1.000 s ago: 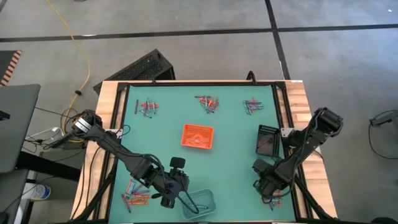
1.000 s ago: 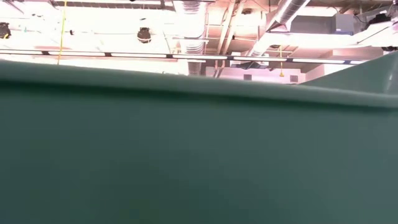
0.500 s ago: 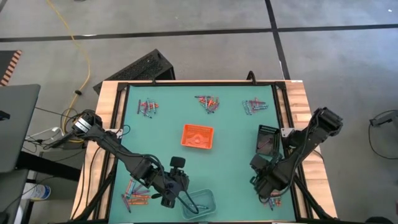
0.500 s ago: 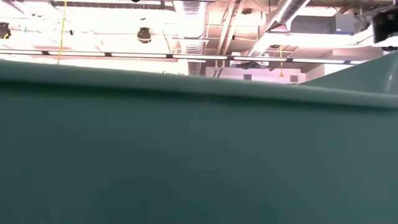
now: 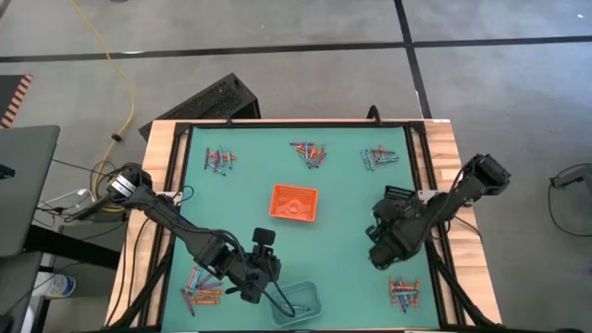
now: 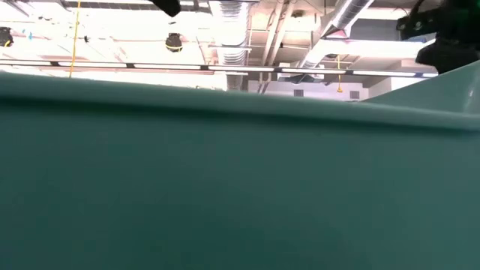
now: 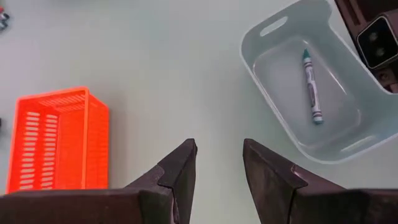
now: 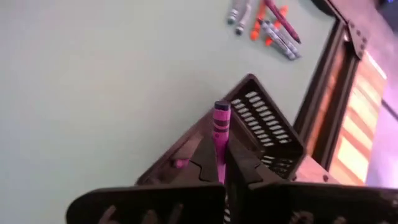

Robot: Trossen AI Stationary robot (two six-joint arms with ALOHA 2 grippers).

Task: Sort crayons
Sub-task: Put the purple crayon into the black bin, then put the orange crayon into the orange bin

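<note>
Crayons lie in small heaps on the green mat: three along the far edge, and one at each near corner. My right gripper hovers by the black tray, shut on a purple crayon. My left gripper hangs open over bare mat between the orange tray and the clear tray. One blue-green crayon lies flat on the clear tray's floor. My right gripper pinches the purple crayon's lower part between its two fingers. The crayon lies along the fingers, and its free end sticks out past their tips toward the black tray. It is lifted clear of the mat.
Dark rails and a wooden border frame the mat. The orange tray stands mid-table and the clear tray sits at the near edge. Bare mat lies between the trays and the far heaps.
My right gripper has risen from the near-right heap and moved toward the far edge, up to the black tray, turning its wrist on the way. It has stayed shut on the purple crayon. My left gripper has only turned slightly in place.
</note>
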